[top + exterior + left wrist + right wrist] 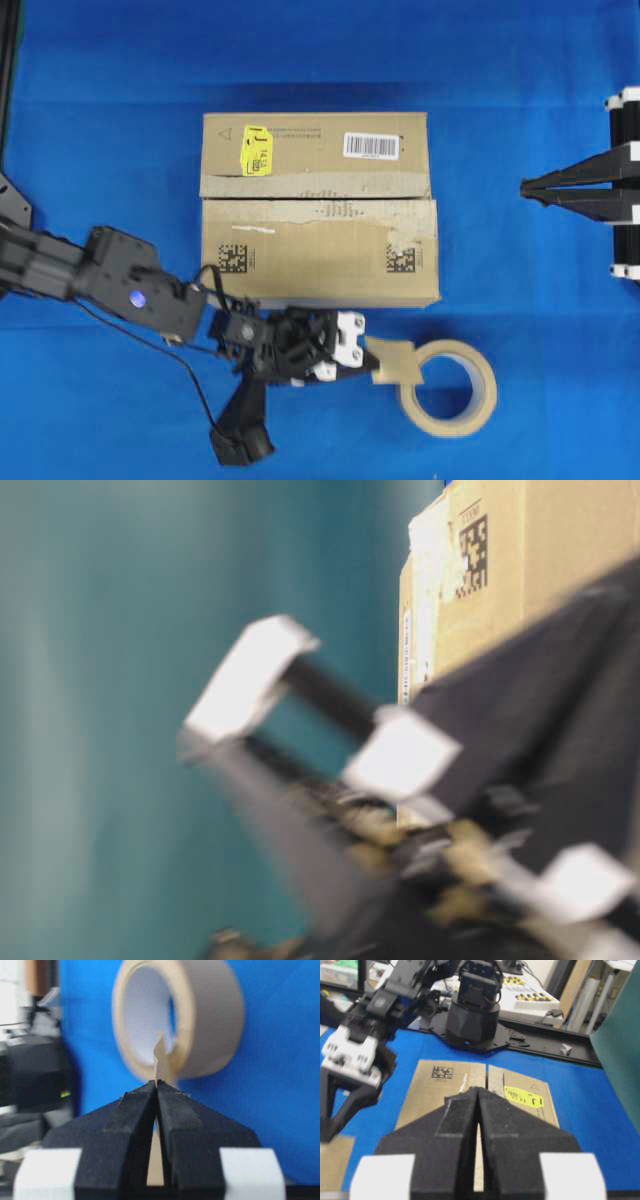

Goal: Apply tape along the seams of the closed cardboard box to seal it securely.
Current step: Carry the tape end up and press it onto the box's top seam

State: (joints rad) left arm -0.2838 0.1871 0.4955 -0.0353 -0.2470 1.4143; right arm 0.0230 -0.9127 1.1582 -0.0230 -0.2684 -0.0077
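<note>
lying closed on the blue table cloth (pixel 100 120), the cardboard box (pixel 320 260) is the only container here, and its two top flaps are folded shut so nothing inside can be seen. taking the box as the landmark and going left to right: the left arm comes in from the box's near-left side, and the left gripper (pixel 368 358) sits just off the box's near long edge, its jaws pressed together on the tape (pixel 396 361). this tape is a short tan piece, a little glossy, roughly rectangular with an uneven cut end; its long axis runs parallel to the box's long side, one end pinched in the jaws and the other pointing away toward the tape roll (pixel 448 387), which it touches or overlaps at the rim. in the left wrist view the piece shows edge-on as a thin pale strip (pixel 159 1062) rising from between the closed fingertips in front of the cream roll (pixel 200 1020). on the box top the seams (pixel 318 198) run lengthwise as a dark line edged with ragged pale tape residue, with a yellow sticker (pixel 256 150) and a barcode label (pixel 371 145) on the far flap and two black matrix codes on the near flap. well to the right of the box, the right gripper (pixel 526 186) hangs above the cloth, its jaws closed on nothing.
</note>
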